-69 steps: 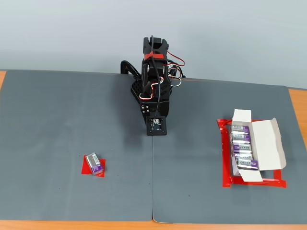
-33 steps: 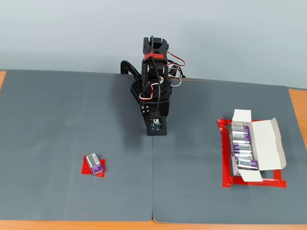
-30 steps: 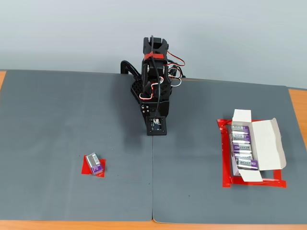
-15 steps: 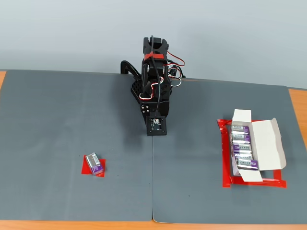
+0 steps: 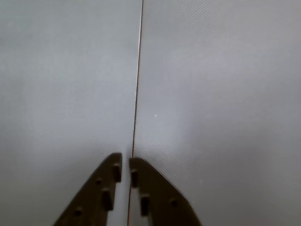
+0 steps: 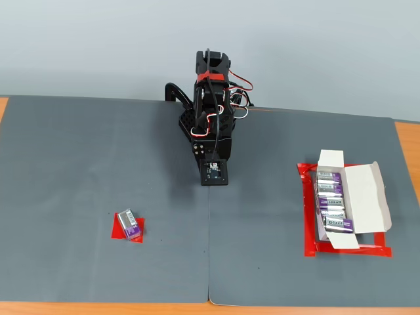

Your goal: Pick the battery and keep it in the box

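A purple battery [image 6: 129, 223] with a white label lies on a small red tape patch [image 6: 119, 231] at the left front of the grey mat in the fixed view. The white box [image 6: 366, 197] lies open at the right, its wide flap folded out to the right, with several purple batteries [image 6: 332, 203] in a row inside. My gripper [image 6: 214, 178] hangs from the folded arm at the middle back, far from both. In the wrist view the gripper [image 5: 125, 159] is shut and empty over the mat seam [image 5: 137, 84]. Neither battery nor box shows there.
The box lies inside a red tape rectangle [image 6: 307, 223]. Two grey mats [image 6: 79, 164] meet at a seam running forward from the arm. The arm base [image 6: 209, 111] with red and white wires stands at the back edge. Orange table edges [image 6: 408, 141] show at the sides.
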Robot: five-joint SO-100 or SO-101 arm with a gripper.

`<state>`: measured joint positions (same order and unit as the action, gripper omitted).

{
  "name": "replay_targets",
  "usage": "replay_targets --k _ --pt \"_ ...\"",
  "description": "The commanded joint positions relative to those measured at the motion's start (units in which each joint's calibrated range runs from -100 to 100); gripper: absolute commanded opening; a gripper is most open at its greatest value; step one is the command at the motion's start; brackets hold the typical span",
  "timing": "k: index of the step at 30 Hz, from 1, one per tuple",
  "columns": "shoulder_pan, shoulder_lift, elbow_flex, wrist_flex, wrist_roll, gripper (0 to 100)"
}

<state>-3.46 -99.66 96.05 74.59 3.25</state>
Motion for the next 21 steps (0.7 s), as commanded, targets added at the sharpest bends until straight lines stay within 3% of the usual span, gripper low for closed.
replay_targets --k 1,14,21 --pt "-0.15 0.34 -3.56 0.15 0.32 2" --pt "0.29 2.2 -4.01 -0.8 -0.2 2" --pt "0.37 12.72 -7.63 -8.27 0.32 2"
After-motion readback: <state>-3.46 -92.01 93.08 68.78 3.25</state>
